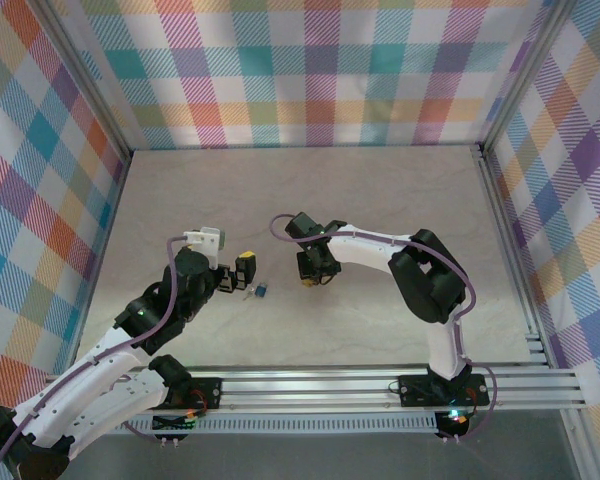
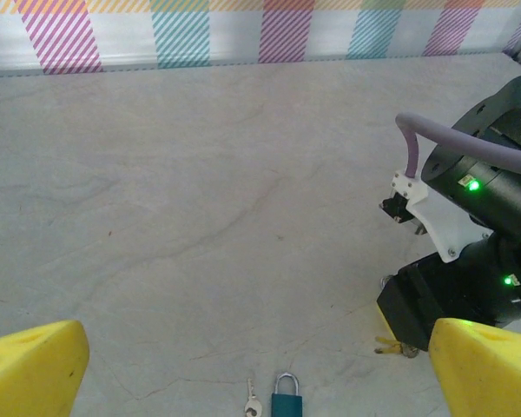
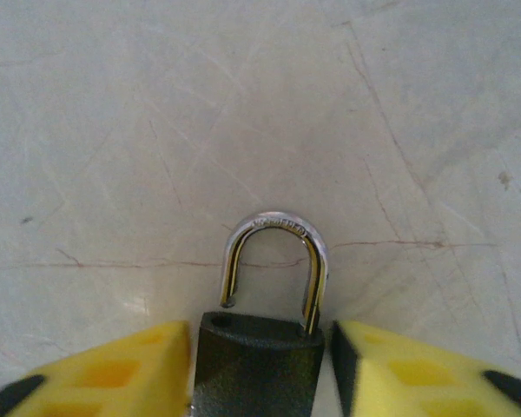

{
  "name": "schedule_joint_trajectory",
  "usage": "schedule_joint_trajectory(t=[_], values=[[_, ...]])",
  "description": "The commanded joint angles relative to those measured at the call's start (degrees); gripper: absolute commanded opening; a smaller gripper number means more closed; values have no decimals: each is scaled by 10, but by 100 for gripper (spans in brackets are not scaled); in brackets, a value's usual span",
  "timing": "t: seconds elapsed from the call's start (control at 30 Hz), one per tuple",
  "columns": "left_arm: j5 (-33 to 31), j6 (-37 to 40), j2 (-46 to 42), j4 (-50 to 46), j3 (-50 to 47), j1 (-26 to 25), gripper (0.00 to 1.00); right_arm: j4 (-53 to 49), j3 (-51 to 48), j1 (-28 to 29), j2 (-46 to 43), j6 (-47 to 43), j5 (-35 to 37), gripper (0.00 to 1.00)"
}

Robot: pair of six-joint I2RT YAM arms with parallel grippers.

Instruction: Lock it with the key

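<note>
- You have two padlocks here: the lock (image 3: 256, 360), dark-bodied, and a teal padlock (image 2: 286, 405).
- You have one silver key (image 2: 252, 402), lying just beside the teal padlock on the table (image 1: 380, 200), near the left gripper (image 2: 260, 369), whose fingers stand wide apart.
- Your right gripper (image 3: 260, 369) is part open around the lock's body.
- The right wrist view shows you the shackle (image 3: 276, 228) sprung open.
- The left wrist view shows you a brass-coloured bit (image 2: 396, 348) under the right gripper.

Table (image 2: 191, 200), teal padlock (image 2: 286, 403), silver key (image 2: 252, 403)
</note>
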Motion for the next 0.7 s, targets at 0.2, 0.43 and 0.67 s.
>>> schedule_joint_trajectory(t=[0.2,0.43,0.67], values=[[-9,8,-6,-3,5,6,100,-40,17,1,-4,-27,-5,53],[-9,8,-5,-3,5,6,100,-43,12,4,5,-16,-22,51],[-8,7,-2,-3,5,6,100,-52,26,11,32,-12,-18,50]])
